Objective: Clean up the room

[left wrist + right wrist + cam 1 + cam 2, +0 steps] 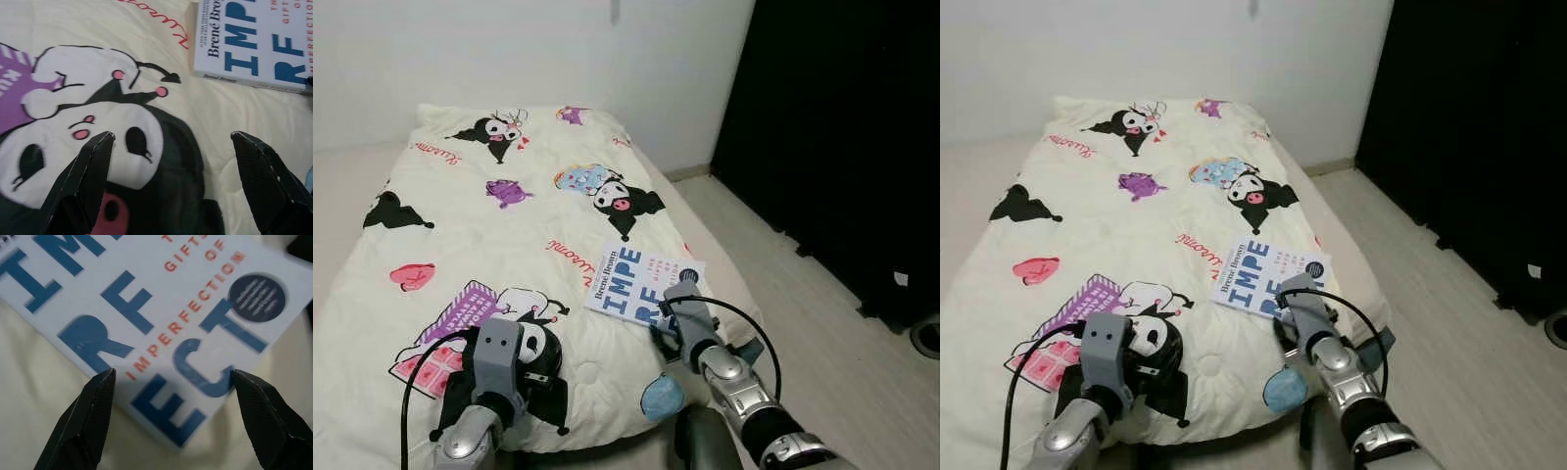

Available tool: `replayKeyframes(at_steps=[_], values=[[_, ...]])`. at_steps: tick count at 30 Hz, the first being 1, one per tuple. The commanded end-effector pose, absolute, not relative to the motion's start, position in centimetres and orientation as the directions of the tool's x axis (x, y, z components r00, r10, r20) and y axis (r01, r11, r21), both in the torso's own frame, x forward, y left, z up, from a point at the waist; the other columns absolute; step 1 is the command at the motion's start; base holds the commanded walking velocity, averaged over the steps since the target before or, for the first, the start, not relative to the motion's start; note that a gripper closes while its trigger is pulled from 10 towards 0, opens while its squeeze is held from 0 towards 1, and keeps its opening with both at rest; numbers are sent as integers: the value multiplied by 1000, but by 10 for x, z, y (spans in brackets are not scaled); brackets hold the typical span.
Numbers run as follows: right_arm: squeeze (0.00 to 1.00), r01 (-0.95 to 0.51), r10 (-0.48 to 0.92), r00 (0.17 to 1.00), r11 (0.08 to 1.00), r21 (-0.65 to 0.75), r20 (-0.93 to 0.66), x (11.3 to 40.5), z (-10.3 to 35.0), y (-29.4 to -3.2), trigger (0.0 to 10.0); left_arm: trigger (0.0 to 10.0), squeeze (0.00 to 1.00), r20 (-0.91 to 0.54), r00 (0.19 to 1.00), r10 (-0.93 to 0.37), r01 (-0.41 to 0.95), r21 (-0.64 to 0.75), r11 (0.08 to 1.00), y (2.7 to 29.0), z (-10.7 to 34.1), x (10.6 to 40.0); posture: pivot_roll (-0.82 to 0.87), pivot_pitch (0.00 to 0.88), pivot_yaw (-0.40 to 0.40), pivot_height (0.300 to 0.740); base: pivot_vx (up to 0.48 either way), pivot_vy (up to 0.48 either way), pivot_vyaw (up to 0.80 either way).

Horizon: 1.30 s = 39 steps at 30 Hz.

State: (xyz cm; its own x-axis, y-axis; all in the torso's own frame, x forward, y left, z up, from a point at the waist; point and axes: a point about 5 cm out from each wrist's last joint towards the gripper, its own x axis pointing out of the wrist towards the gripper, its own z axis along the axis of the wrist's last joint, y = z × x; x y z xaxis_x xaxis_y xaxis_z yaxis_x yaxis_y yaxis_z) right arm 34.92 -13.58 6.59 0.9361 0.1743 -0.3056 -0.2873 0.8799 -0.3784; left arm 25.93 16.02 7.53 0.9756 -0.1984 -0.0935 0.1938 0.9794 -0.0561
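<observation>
Book (pixel 641 281) flat on quilt (pixel 480 225); right tool (pixel 171 382) wide, straddling cover; left tool (pixel 171 147) wide above cartoon print.

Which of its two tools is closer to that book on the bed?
Right. The right tool hovers open over the book's near corner; the left tool hovers open over the blanket beside it.

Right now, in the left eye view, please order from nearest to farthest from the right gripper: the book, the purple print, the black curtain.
From the right gripper:
1. Book, directly under it, near the bed's right edge.
2. Purple print, mid-bed, toward the left.
3. Black curtain, across the floor on the right.
</observation>
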Motion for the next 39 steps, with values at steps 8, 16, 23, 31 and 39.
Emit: replayKeyframes(at_steps=[8,16,23,31,39], values=[[0,-273,120,951,758,-592,-285,354,71,-141,10000,10000,0,-122,972,-201,183,-141,973,154,72,254,26,239,-62,524,0,0,0],[0,-446,318,885,788,-425,-339,355,72,-118,10000,10000,0,-114,976,-188,166,-174,971,158,78,256,28,257,-76,524,0,0,0],[0,-520,386,848,738,-430,-363,352,70,-106,10000,10000,0,-77,941,-331,306,-226,925,143,85,249,22,254,-82,524,0,0,0],[0,-497,303,864,649,-576,-403,352,64,-114,10000,10000,0,54,791,-610,612,-122,782,99,109,231,25,269,-97,524,0,0,0],[0,-509,281,856,609,-609,-435,350,59,-122,10000,10000,0,131,843,-522,528,-12,849,97,125,245,40,302,-109,524,0,0,0]])
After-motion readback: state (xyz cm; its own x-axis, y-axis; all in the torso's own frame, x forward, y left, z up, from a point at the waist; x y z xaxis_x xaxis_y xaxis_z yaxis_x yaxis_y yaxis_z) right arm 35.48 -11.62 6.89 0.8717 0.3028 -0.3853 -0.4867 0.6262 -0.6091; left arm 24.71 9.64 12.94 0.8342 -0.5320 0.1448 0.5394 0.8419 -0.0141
